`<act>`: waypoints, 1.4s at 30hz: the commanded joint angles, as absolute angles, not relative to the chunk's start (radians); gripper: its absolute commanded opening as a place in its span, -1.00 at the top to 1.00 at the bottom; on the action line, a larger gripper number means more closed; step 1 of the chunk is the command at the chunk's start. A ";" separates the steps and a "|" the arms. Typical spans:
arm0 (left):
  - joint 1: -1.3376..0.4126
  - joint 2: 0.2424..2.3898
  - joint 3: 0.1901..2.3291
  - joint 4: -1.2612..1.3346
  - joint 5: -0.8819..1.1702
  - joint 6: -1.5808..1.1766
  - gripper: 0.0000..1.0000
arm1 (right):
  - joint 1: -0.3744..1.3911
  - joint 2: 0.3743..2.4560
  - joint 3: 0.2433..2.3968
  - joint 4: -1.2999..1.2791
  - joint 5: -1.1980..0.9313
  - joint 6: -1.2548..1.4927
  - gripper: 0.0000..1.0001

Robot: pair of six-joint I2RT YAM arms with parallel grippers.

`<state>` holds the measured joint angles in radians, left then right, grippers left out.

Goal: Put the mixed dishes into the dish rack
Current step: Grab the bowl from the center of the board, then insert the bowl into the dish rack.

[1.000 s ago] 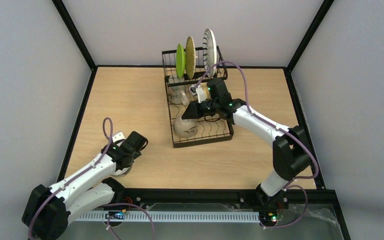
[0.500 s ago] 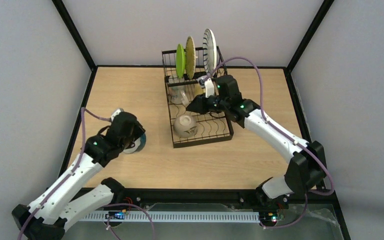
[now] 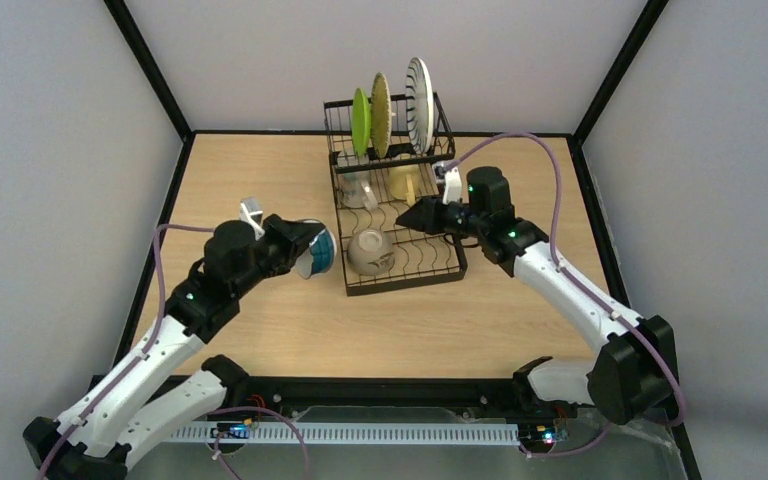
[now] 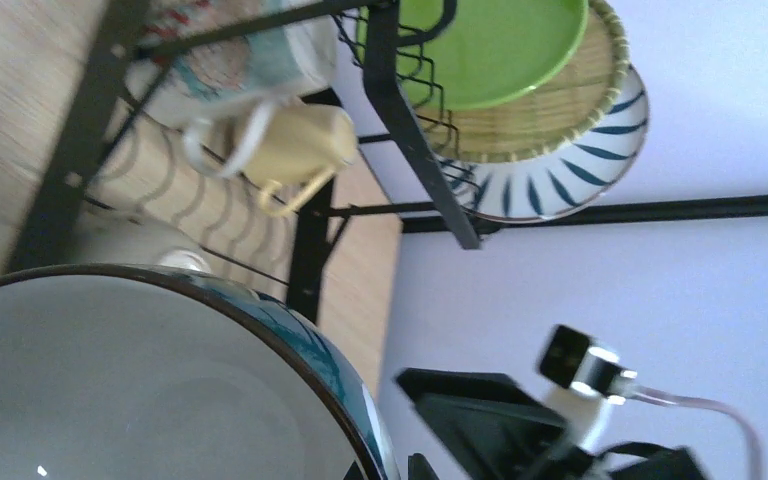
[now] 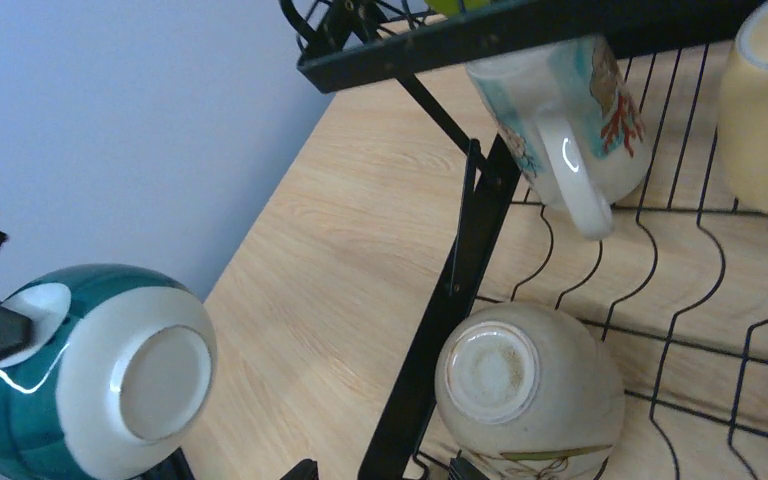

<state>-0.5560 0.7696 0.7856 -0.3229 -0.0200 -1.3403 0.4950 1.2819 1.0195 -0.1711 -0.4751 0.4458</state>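
Observation:
My left gripper (image 3: 298, 248) is shut on the rim of the blue-patterned bowl (image 3: 318, 250), held tilted in the air just left of the dish rack (image 3: 405, 281). Its white inside (image 4: 110, 385) fills the lower left of the left wrist view. My right gripper (image 3: 415, 214) hangs open and empty over the rack's lower tray. A beige bowl (image 5: 530, 385) lies upside down there. The pale yellow mug (image 3: 406, 183) lies at the tray's back. The green plate (image 3: 361, 122), bamboo plate (image 3: 381, 110) and blue-striped plate (image 3: 419, 98) stand upright in the raised tier.
A white mug with a blue and red pattern (image 5: 560, 110) stands upside down at the tray's back left, beside the yellow mug (image 5: 765, 110). Bare wooden table (image 3: 250, 190) stretches left of the rack. Black frame posts (image 3: 150, 70) and grey walls ring the table.
The left arm lifted the blue-patterned bowl off the near left table and carried it right, up to the rack. The right gripper opened, left the yellow mug in the rack and drew back right.

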 commanded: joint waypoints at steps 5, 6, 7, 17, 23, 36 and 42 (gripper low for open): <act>-0.553 0.752 0.661 0.242 0.123 -1.637 0.97 | 0.449 1.247 0.873 0.032 -0.622 0.585 -0.57; -0.553 0.757 0.645 0.294 0.126 -1.666 0.97 | 0.447 1.254 0.852 0.064 -0.643 0.606 -0.58; -0.554 0.760 0.628 0.339 0.126 -1.692 0.97 | 0.446 1.261 0.831 0.099 -0.663 0.628 -0.57; -0.563 0.845 0.591 0.656 0.110 -1.801 0.97 | 0.446 1.345 0.697 0.410 -0.820 0.827 -0.57; -0.591 0.948 0.611 0.837 0.074 -1.864 0.97 | 0.446 1.388 0.687 0.574 -0.873 0.966 -0.57; -0.615 1.161 0.917 0.997 -0.026 -1.929 0.97 | 0.454 1.265 1.033 0.029 -0.563 0.476 -0.54; -0.626 1.261 1.085 0.982 -0.062 -1.946 0.97 | 0.454 1.190 1.123 -0.074 -0.319 0.287 -0.52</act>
